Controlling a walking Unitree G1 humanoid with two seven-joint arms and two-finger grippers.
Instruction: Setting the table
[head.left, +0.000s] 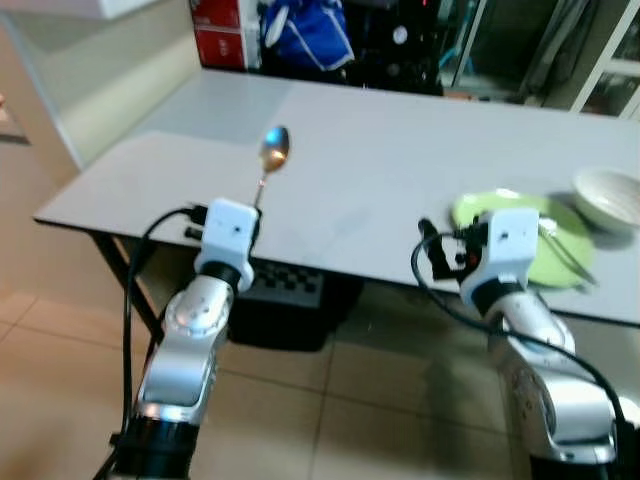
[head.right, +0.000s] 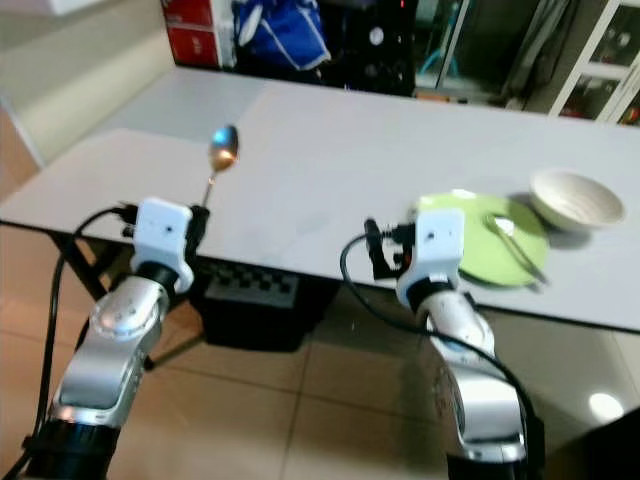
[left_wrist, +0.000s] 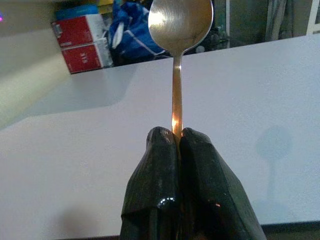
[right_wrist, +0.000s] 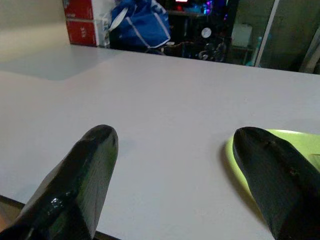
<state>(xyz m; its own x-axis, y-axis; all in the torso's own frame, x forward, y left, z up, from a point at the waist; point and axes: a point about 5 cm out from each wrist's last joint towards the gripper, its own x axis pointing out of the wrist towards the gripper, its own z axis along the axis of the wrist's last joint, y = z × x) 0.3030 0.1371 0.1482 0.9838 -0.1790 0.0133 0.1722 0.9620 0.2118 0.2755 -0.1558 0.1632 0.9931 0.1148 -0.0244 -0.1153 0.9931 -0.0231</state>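
Grey tabletop carries a green plate and white bowl near the right gripper. From the left wrist, the left gripper pinches the spoon upright, likely for placing. Right jaws spread wide beside the plate.

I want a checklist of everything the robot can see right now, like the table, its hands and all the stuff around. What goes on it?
Surface: grey table, mostly bare.
Job's things: spoon held up above the table; green plate with a utensil on it; white bowl beside the plate.
Clutter: nothing seen.
Grippers: left gripper shut on the spoon's handle; right gripper open by the plate.
Cables: black cables along both arms.
Surroundings: red boxes, blue bag, tiled floor.
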